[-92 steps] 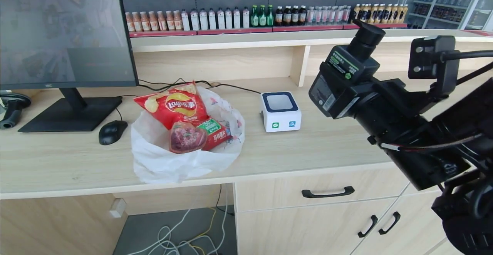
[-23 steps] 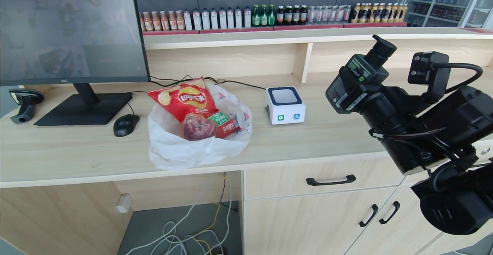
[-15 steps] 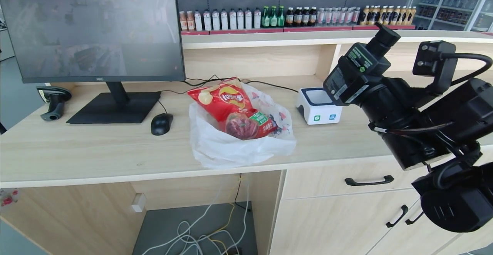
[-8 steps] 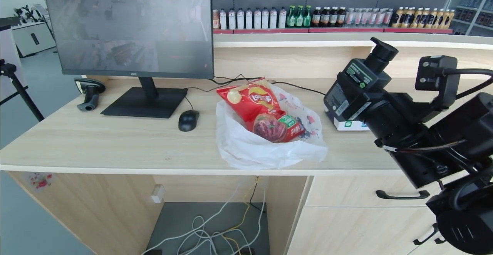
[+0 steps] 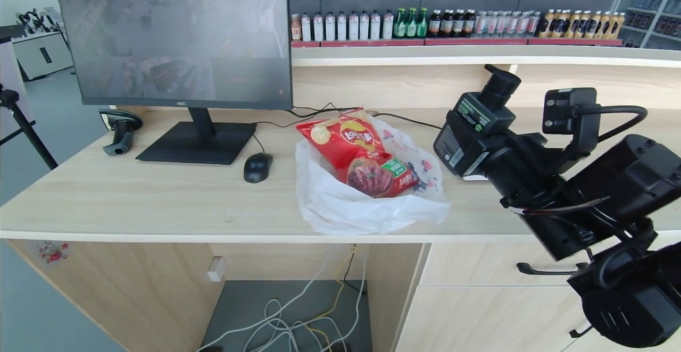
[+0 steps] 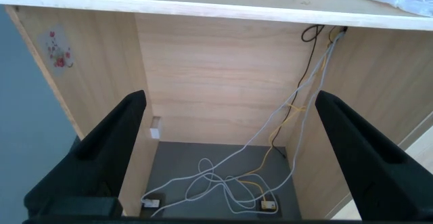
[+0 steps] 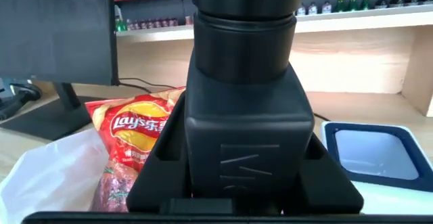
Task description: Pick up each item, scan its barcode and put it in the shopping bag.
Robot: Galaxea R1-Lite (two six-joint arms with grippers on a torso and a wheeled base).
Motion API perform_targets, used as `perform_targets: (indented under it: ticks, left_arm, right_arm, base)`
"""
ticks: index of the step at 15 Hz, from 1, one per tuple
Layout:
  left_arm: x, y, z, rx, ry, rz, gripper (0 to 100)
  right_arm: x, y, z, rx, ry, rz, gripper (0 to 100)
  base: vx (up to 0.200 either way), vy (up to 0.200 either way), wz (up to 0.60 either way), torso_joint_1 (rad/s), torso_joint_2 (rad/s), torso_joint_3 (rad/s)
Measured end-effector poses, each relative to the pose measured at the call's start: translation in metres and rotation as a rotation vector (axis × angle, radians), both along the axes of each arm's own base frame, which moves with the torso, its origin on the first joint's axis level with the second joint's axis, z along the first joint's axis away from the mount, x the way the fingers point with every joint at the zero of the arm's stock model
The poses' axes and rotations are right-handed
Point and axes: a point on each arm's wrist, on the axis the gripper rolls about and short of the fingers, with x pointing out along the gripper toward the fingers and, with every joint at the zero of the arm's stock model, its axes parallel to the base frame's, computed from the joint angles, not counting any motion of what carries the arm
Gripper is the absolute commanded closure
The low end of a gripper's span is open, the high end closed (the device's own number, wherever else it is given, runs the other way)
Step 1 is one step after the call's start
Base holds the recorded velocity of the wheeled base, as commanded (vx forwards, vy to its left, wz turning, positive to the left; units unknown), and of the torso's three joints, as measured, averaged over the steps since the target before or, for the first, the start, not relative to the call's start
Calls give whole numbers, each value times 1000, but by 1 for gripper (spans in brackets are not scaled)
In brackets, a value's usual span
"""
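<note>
Two snack packets (image 5: pixel 346 140) in one shopping bag (image 5: pixel 340 211); one bottle (image 5: pixel 467 128) gripped.

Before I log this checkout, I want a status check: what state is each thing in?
shopping bag: open, sitting on the counter.
chip bag: in the shopping bag, top sticking out.
red packet: in the shopping bag, leaning on the chip bag.
black bottle: capped, tilted, held in the air.
right gripper: shut on the black bottle.
left gripper: open, holding nothing.
scanner: window facing up.
drawer: shut.
</note>
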Motion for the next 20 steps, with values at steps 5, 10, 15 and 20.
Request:
perform_targets:
  ticks: [5,10,15,20]
  left_arm:
    - [0,0,0,0,0,0,0]
    - [0,0,0,0,0,-1,0]
    - [0,0,0,0,0,0,0]
    - [0,0,0,0,0,0,0]
  right_arm:
    - [28,20,-12,3,7,16,100]
    - [47,24,-31,-8,47,4,100]
    - [56,26,-50,-30,93,-1,100]
    - [57,27,-66,-58,139,0,100]
  base:
    - [0,0,0,0,0,0]
    - [0,0,0,0,0,0]
    - [0,0,0,0,0,0]
    - [0,0,0,0,0,0]
